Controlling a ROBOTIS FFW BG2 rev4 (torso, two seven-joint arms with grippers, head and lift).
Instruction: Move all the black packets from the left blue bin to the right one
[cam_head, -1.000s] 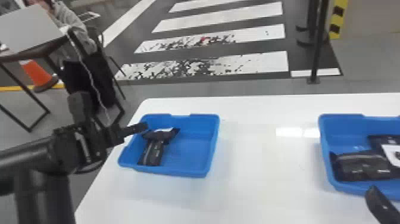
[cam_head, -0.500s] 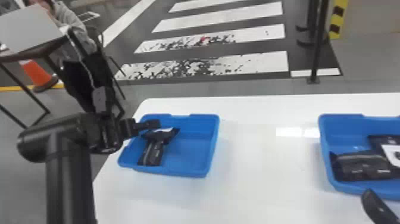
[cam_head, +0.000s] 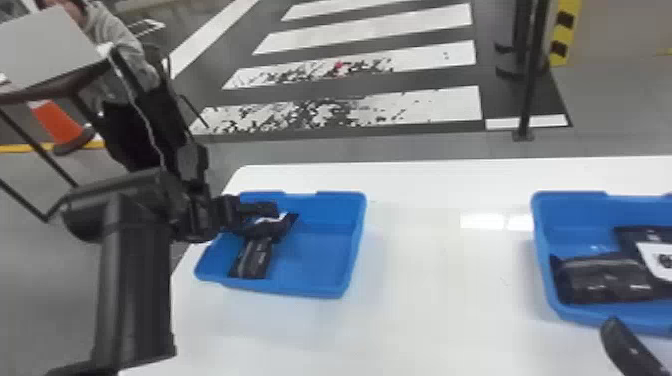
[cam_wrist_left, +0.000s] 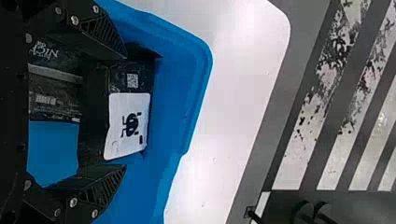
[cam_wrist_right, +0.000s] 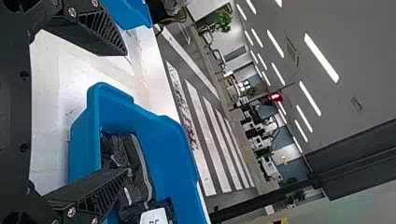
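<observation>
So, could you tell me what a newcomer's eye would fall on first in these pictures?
Probably the bright blue bins, the left blue bin and the right blue bin, standing well apart on the white table. Next, the broad white crosswalk stripes on the floor beyond the table. Then the left claw, spread open at a black packet with a white label in the left blue bin.

Blue bins (cam_head: 322, 267), blk packets (cam_head: 254, 257), wht label (cam_wrist_left: 127, 133), wht tbl (cam_head: 425, 305), wht-striped dk gry flr (cam_head: 485, 65)
</observation>
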